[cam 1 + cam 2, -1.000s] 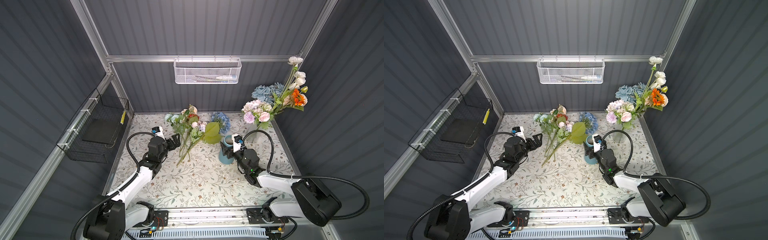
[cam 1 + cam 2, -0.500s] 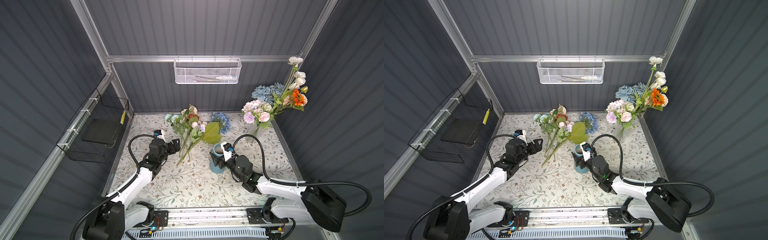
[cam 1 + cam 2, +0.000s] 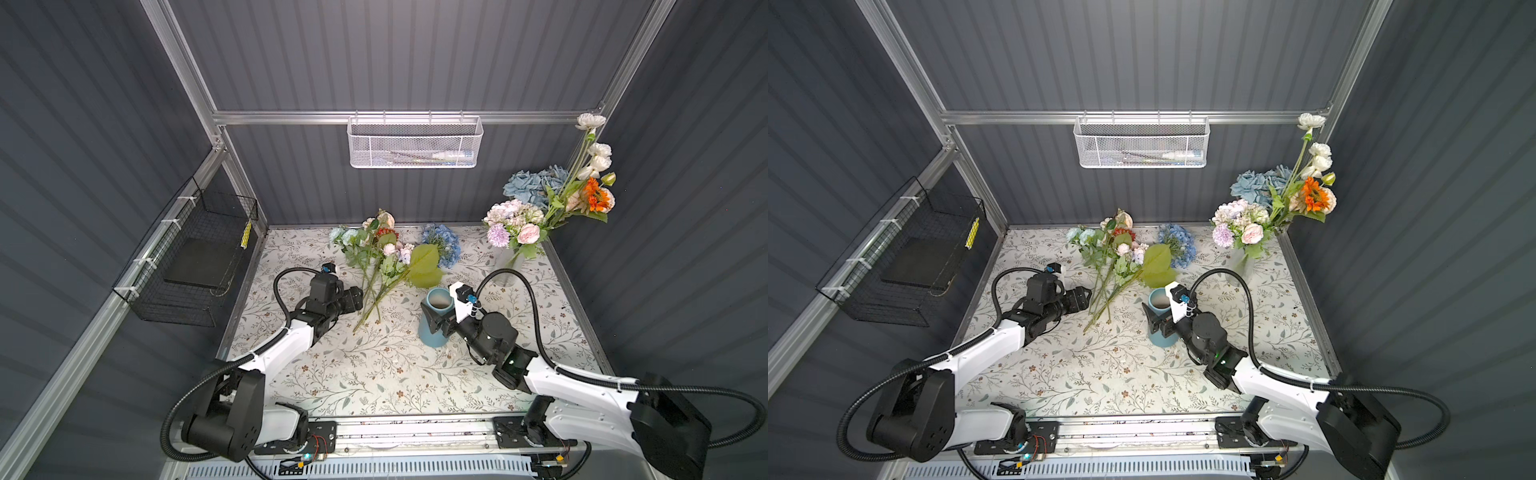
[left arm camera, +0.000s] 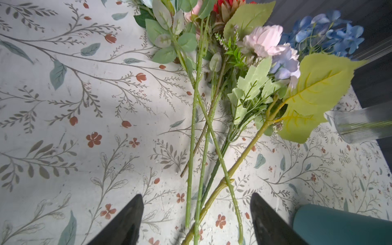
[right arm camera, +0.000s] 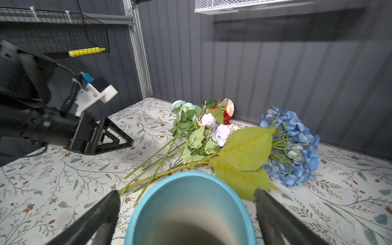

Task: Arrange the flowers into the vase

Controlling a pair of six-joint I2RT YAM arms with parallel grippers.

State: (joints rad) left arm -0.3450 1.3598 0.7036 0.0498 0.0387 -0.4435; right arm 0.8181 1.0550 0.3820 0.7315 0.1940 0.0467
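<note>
R jaws apart, flanking blue vase (image 5: pixel 191 195), prob. to steady it; L jaws apart astride flowers (image 4: pixel 192 148) stems on desk (image 4: pixel 63 169), lined up for pickup.

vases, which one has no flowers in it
The teal vase, flanked by the open right hand, is empty; the clear glass vase at the back holds a bouquet.

You have two vases, the blue vase (image 3: pixel 434 337) at the right gripper (image 5: pixel 186 193) and the glass vase (image 3: pixel 505 271) beyond it, and two baskets: white basket (image 3: pixel 414 143), black basket (image 3: pixel 195 266).
</note>
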